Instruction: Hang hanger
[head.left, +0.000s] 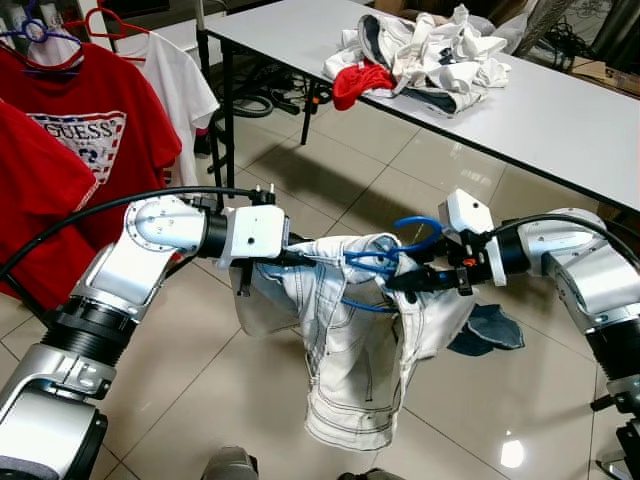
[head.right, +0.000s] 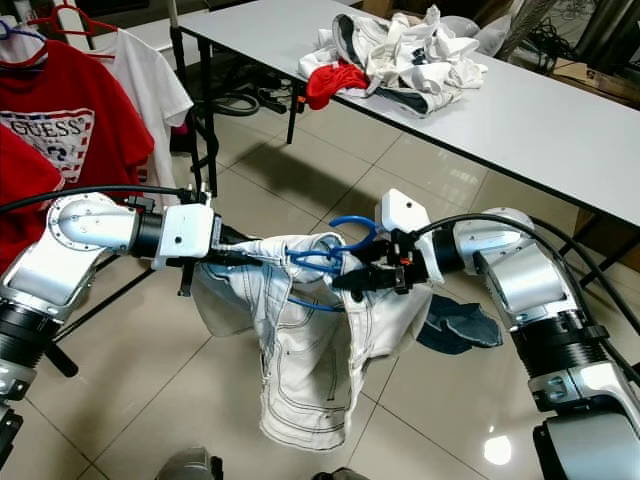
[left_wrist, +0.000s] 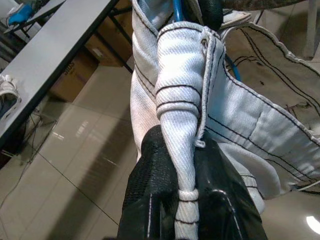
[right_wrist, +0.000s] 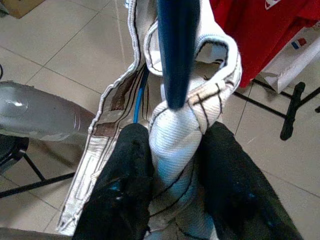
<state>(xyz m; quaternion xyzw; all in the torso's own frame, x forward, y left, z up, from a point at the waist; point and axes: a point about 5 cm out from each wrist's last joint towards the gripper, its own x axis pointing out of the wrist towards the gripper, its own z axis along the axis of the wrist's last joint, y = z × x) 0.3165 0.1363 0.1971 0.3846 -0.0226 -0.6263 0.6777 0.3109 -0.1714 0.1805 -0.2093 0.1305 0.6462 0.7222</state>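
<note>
floor (head.left: 300, 170): pale glossy tiles, with a dark blue cloth (head.left: 490, 330) lying just below the right arm
table (head.left: 560, 110): long, grey-white, far side of the scene; heap of white clothes (head.left: 430, 45) on it with a red piece (head.left: 358, 82) at the near edge
rack clothes: red printed shirt (head.left: 85, 125) and white shirt (head.left: 180, 85) hang on hangers at the robot's left, well apart from the table
shorts (head.left: 350, 350): white denim with dark stitching, held up in the air between the two arms, waistband stretched across, legs hanging down over the floor
hanger (head.left: 400, 250): blue, threaded into the waistband of the shorts, hook sticking up near the right arm; how far the bar runs inside the cloth is unclear, probably most of the width
left end effector (left_wrist: 187, 195): clenched on a bunched fold of the waistband at the shorts' left end, both fingers (left_wrist: 150, 185) pressed to the cloth
right end effector (right_wrist: 172, 165): clenched on the waistband at the right end, cloth squeezed between the fingers (right_wrist: 127, 170), blue hanger bar just above
</note>
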